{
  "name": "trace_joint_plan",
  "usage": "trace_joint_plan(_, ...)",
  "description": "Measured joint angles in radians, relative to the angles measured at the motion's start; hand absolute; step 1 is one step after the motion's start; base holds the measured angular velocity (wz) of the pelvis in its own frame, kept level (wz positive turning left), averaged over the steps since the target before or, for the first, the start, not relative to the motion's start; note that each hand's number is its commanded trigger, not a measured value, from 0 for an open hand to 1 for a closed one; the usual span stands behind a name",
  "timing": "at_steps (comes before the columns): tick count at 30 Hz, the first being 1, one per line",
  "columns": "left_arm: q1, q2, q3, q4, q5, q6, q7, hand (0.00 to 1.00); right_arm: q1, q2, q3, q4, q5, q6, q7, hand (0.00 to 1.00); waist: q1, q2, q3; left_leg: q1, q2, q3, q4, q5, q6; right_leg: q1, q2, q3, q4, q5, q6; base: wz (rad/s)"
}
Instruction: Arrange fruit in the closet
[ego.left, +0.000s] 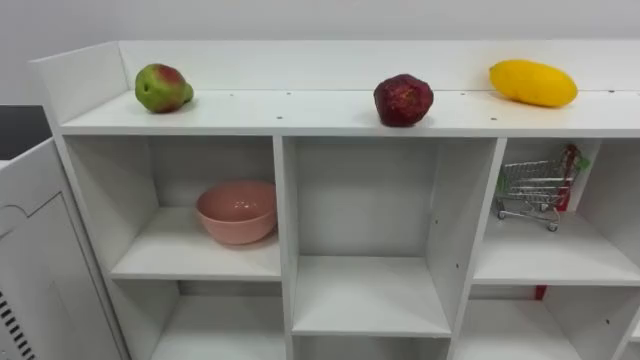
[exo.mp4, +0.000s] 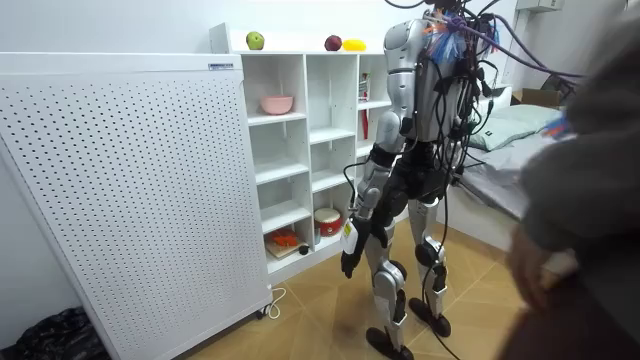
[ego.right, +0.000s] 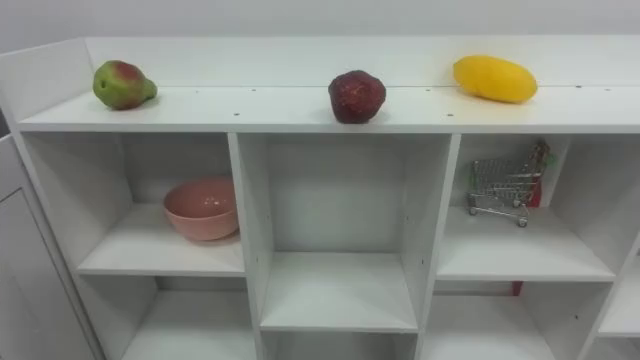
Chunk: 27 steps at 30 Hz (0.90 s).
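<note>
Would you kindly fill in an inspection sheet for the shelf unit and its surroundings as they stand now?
Surface: white shelf unit; its top board bears the fruit.
Job's things: pear at the left, dark red fruit in the middle, yellow mango at the right, all on the top board, apart.
Clutter: pink bowl in the upper left compartment; toy shopping cart in the upper right one.
Hands: left hand hangs low beside the thigh, away from the shelves.
Cables: white cord on the floor at the foot of the white perforated panel.
Surroundings: bed beyond the robot; person at the room view's right edge.
</note>
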Motion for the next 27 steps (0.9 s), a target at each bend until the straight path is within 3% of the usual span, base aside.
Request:
trace_joint_plan(15,-0.012,0.000,0.002,0.000,-0.001,-0.016,0.034,0.00,-0.008,0.000,-0.006,-0.009,0.005,-0.009,-0.065,0.00,-0.003,-0.001,0.0004,-0.002,-0.001,-0.002,-0.005,0.000,0.000,-0.001,0.001,0.009,0.000,0.000,0.000,-0.01)
trace_joint_plan(18,-0.012,0.002,0.004,-0.008,-0.002,-0.030,0.037,0.00,-0.008,-0.001,-0.045,-0.017,0.039,-0.007,-0.103,0.00,-0.013,-0.006,-0.0016,-0.001,-0.001,-0.004,-0.004,0.000,0.000,0.005,0.001,0.009,0.000,0.000,0.000,0.03)
trace_joint_plan(20,-0.013,0.005,0.026,-0.018,-0.002,-0.042,0.038,0.00,-0.031,-0.007,-0.119,-0.030,0.044,-0.007,-0.129,0.00,-0.028,-0.010,0.0009,0.002,-0.001,-0.005,-0.003,0.000,0.000,0.009,0.001,0.002,0.000,0.000,0.000,0.00)
trace_joint_plan(23,-0.016,0.014,0.031,-0.037,-0.002,-0.057,0.043,0.00,-0.054,-0.019,-0.161,-0.089,0.064,-0.007,-0.181,0.00,-0.040,-0.016,0.0036,0.002,-0.002,-0.005,-0.001,0.000,0.000,0.010,0.001,-0.004,0.000,0.000,0.000,0.00)
trace_joint_plan(27,-0.015,0.016,0.065,-0.090,-0.014,-0.094,0.072,0.00,-0.081,-0.029,-0.265,-0.370,0.052,-0.021,-0.297,0.00,-0.042,-0.027,0.0052,-0.006,-0.003,0.001,0.001,0.000,0.001,-0.010,0.000,-0.001,0.001,0.000,-0.001,-0.09)
